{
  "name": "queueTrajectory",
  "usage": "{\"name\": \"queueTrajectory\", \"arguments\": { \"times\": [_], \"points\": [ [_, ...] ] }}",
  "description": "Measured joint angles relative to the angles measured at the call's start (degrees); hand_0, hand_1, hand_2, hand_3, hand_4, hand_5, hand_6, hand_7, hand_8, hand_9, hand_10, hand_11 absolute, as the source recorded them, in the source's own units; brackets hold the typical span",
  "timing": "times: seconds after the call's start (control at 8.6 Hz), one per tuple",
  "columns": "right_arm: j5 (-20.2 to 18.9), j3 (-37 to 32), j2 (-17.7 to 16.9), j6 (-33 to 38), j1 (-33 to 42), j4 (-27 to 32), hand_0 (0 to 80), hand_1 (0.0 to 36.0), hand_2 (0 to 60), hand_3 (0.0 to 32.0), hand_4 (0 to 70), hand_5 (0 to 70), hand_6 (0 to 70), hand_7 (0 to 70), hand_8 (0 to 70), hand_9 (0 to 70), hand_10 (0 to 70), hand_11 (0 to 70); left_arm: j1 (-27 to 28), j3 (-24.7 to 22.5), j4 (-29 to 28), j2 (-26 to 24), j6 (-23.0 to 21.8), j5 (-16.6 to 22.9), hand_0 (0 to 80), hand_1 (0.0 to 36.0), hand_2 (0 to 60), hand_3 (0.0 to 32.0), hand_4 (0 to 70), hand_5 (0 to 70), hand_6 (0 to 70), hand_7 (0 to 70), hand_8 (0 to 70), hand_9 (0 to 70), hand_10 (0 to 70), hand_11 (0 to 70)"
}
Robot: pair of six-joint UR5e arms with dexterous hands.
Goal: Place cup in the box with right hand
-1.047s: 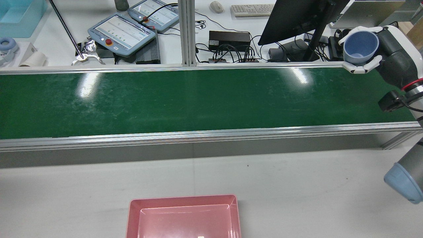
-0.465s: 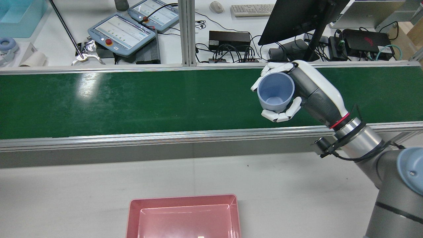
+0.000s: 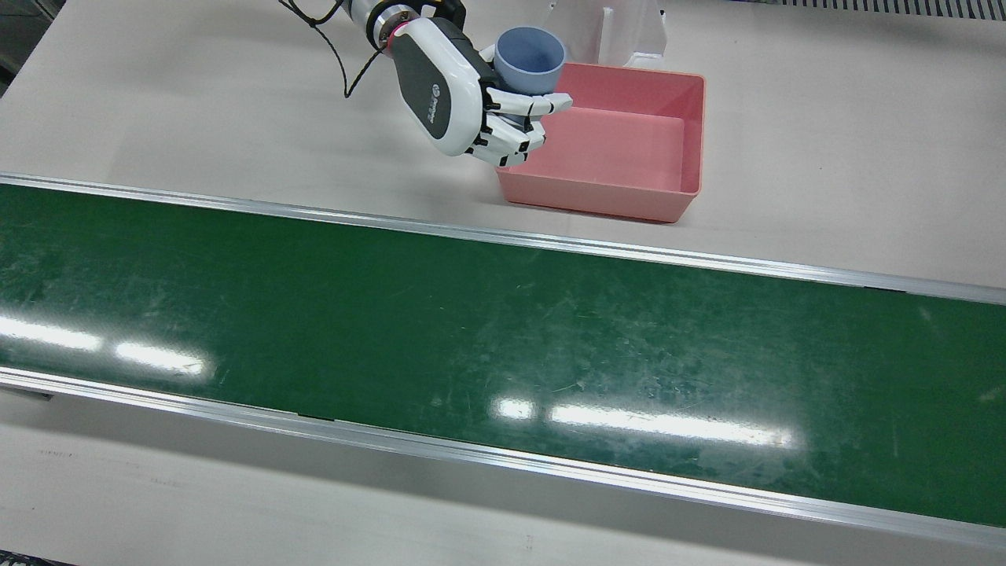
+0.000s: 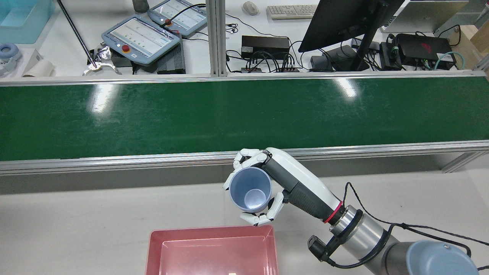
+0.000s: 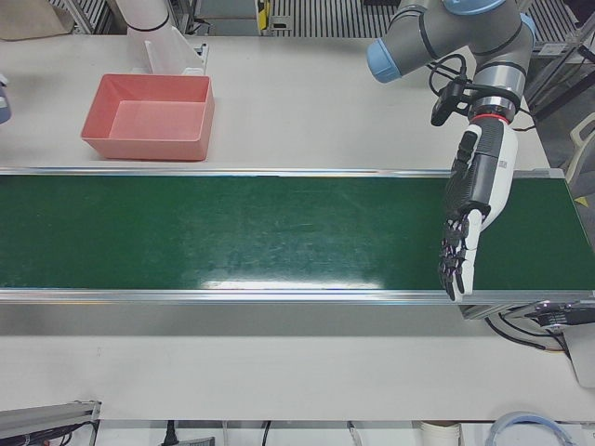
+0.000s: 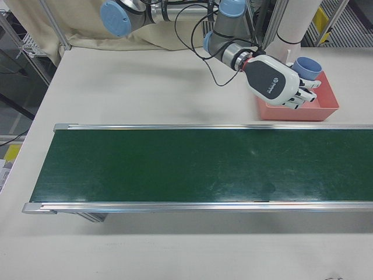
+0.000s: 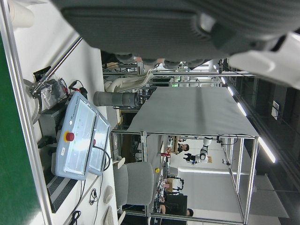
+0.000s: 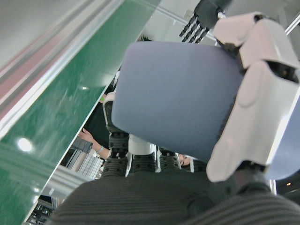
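Observation:
My right hand [image 4: 282, 183] is shut on a light blue cup [image 4: 250, 190], mouth up, held in the air just beyond the belt-side rim of the pink box [image 4: 214, 248]. In the front view the cup [image 3: 530, 59] and hand [image 3: 464, 94] hang over the box's corner [image 3: 684, 126]. In the right-front view the hand [image 6: 277, 84] holds the cup [image 6: 307, 67] above the box [image 6: 326, 111]. The right hand view shows the cup [image 8: 173, 98] filling the frame. My left hand [image 5: 469, 223] hangs open over the far end of the green belt, empty.
The green conveyor belt [image 4: 191, 114] with metal rails runs across the station between the box and the operators' desk. Teach pendants [image 4: 141, 36], cables and a monitor [image 4: 344, 19] lie behind it. A white bracket [image 3: 621, 31] stands behind the box.
My right hand has carried the cup from the far right end of the belt, across it, and down towards the pink box's rim. The box has not moved.

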Motion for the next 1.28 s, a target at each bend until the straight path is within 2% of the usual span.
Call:
{"name": "queueTrajectory", "arguments": {
  "times": [0.12, 0.23, 0.35, 0.47, 0.58, 0.7, 0.81, 0.93, 1.05, 1.16, 1.28],
  "points": [
    [0.3, 0.0, 0.5, -1.7, -2.8, 0.1, 52.6, 20.5, 18.7, 0.0, 13.4, 8.3, 12.8, 45.3, 16.9, 31.1, 12.7, 20.4, 0.0, 0.0, 0.0, 0.0, 0.0, 0.0, 0.0, 0.0, 0.0, 0.0, 0.0, 0.0, 0.0, 0.0, 0.0, 0.0, 0.0, 0.0],
    [0.3, -0.1, 0.9, -3.3, -5.5, 0.2, 52.8, 16.1, 6.1, 0.0, 12.4, 6.5, 7.7, 25.5, 4.5, 11.3, 6.7, 11.8, 0.0, 0.0, 0.0, 0.0, 0.0, 0.0, 0.0, 0.0, 0.0, 0.0, 0.0, 0.0, 0.0, 0.0, 0.0, 0.0, 0.0, 0.0],
    [0.4, -0.1, 1.2, -4.6, -7.6, 0.3, 49.9, 14.6, 8.9, 0.0, 9.8, 5.0, 5.6, 18.3, 0.1, 2.8, 3.8, 7.5, 0.0, 0.0, 0.0, 0.0, 0.0, 0.0, 0.0, 0.0, 0.0, 0.0, 0.0, 0.0, 0.0, 0.0, 0.0, 0.0, 0.0, 0.0],
    [0.3, -0.2, 1.2, -5.2, -8.9, 0.3, 49.2, 11.0, 3.0, 0.0, 11.7, 4.3, 5.0, 17.1, 0.0, 2.0, 2.8, 5.8, 0.0, 0.0, 0.0, 0.0, 0.0, 0.0, 0.0, 0.0, 0.0, 0.0, 0.0, 0.0, 0.0, 0.0, 0.0, 0.0, 0.0, 0.0],
    [0.3, -0.2, 1.2, -5.4, -9.5, 0.3, 47.8, 11.0, 6.2, 0.0, 10.4, 3.9, 5.2, 18.4, 0.0, 2.2, 2.8, 5.6, 0.0, 0.0, 0.0, 0.0, 0.0, 0.0, 0.0, 0.0, 0.0, 0.0, 0.0, 0.0, 0.0, 0.0, 0.0, 0.0, 0.0, 0.0],
    [0.3, -0.3, 1.1, -5.5, -9.9, 0.4, 47.0, 10.7, 6.5, 0.0, 10.6, 3.9, 5.4, 19.6, 0.0, 2.6, 3.0, 5.8, 0.0, 0.0, 0.0, 0.0, 0.0, 0.0, 0.0, 0.0, 0.0, 0.0, 0.0, 0.0, 0.0, 0.0, 0.0, 0.0, 0.0, 0.0],
    [0.3, -0.4, 1.0, -5.5, -10.1, 0.3, 47.4, 10.0, 3.4, 0.0, 12.0, 3.9, 5.7, 20.9, 0.1, 3.7, 3.1, 6.0, 0.0, 0.1, 0.0, 0.0, 0.0, 0.0, 0.0, 0.0, 0.0, 0.0, 0.0, 0.0, 0.0, 0.0, 0.0, 0.0, 0.0, 0.0],
    [0.3, -0.5, 0.9, -5.4, -10.3, 0.3, 47.8, 10.9, 4.0, 0.0, 12.0, 4.2, 5.8, 20.7, 0.1, 4.1, 3.0, 5.9, 0.0, 0.1, -0.1, 0.0, 0.0, 0.0, 0.0, 0.0, 0.0, 0.0, 0.0, 0.0, 0.0, 0.0, 0.0, 0.0, 0.0, 0.0],
    [0.3, -0.5, 0.9, -5.3, -10.4, 0.3, 47.7, 10.1, 3.4, 0.0, 12.5, 3.9, 5.6, 20.3, 0.1, 4.2, 2.6, 5.3, 0.0, 0.1, 0.0, 0.0, 0.0, 0.0, 0.0, 0.0, 0.0, 0.0, 0.0, 0.0, 0.0, 0.0, 0.0, 0.0, 0.0, 0.0],
    [0.3, -0.2, 0.6, -5.1, -10.2, 0.3, 46.5, 10.1, 6.7, 0.0, 12.3, 3.7, 5.7, 21.2, 0.1, 4.8, 2.7, 5.3, 0.0, 0.1, 0.0, 0.0, 0.0, 0.0, 0.0, 0.0, 0.0, 0.0, 0.0, 0.0, 0.0, 0.0, 0.0, 0.0, 0.0, 0.0],
    [0.3, 1.1, -0.1, -5.0, -8.4, 0.3, 45.3, 13.3, 17.6, 0.0, 10.3, 3.8, 5.9, 21.8, 0.1, 5.0, 2.9, 5.6, 0.0, 0.1, 0.0, 0.0, 0.0, 0.0, 0.0, 0.0, 0.0, 0.0, 0.0, 0.0, 0.0, 0.0, 0.0, 0.0, 0.0, 0.0]
  ]
}}
